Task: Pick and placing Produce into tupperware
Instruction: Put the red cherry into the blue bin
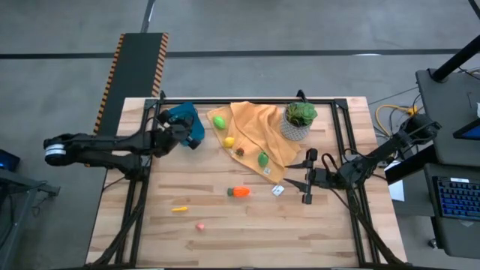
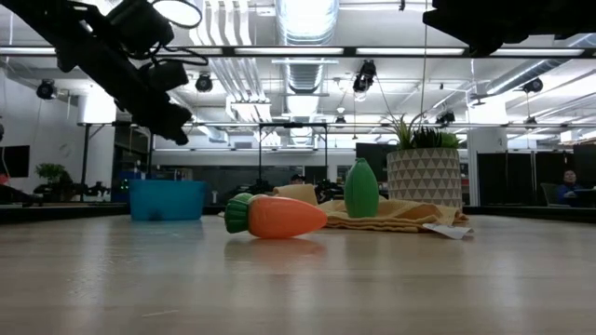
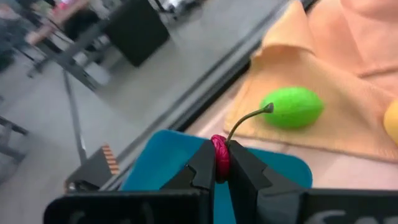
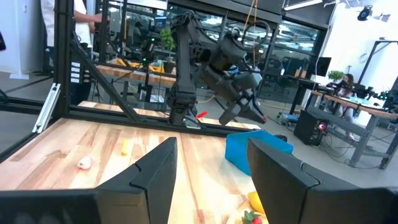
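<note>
1. We are looking first at the small pink cherry (image 3: 219, 157) with its thin green stem (image 3: 247, 119). It is looking like a light, hard plastic toy, round and a little slippery, so we are judging that it can roll out of a loose pinch. The stem is thin and bending, so the round body is the better place to take hold.

2. The left gripper (image 3: 221, 163) is pinching this cherry on its body, with the two fingers pressed almost together around it and the stem sticking up above them.

3. Directly below the cherry, the blue container (image 3: 277, 168) is waiting; in the high view the left gripper (image 1: 177, 132) is hanging over the container (image 1: 185, 118) near the far left corner of the table (image 1: 225, 225).

4. Just beside the container, the orange cloth (image 1: 259, 131) is carrying a green fruit (image 1: 219, 121), a yellow fruit (image 1: 229, 142), a small brown piece (image 1: 240, 151) and a green vegetable (image 1: 263, 159).

5. Farther out on the bare wood, the carrot (image 1: 239, 192), a yellow piece (image 1: 179, 208) and a pink piece (image 1: 200, 226) are lying apart from each other. We are judging them all light and stiff; the long carrot is best taken across its middle.

6. The right gripper (image 1: 305, 181) is standing spread and empty near the right edge, near the carrot, beside the potted plant (image 1: 298, 120).
</note>
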`<move>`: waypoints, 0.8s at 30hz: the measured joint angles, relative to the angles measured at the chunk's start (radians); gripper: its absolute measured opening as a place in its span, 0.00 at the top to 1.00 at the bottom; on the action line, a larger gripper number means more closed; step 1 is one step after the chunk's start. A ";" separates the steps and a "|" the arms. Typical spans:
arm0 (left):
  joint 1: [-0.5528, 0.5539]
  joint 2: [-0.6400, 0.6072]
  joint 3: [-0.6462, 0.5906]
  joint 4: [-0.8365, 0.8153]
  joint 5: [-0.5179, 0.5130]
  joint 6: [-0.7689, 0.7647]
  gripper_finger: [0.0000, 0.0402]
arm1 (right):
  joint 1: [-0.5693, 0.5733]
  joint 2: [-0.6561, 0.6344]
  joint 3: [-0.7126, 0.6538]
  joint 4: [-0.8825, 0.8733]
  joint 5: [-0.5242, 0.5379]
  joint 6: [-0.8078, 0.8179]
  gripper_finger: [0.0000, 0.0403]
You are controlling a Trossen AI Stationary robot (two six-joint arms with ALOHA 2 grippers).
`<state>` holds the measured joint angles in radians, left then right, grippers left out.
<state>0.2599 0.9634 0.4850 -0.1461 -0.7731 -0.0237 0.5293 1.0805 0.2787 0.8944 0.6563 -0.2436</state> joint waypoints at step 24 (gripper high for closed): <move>0.210 0.092 0.041 -0.157 0.376 -0.101 0.98 | 0.000 0.000 0.006 0.000 0.001 -0.004 0.54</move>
<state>0.4703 1.0551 0.5262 -0.3033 -0.3970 -0.1246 0.5293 1.0805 0.2844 0.8944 0.6571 -0.2478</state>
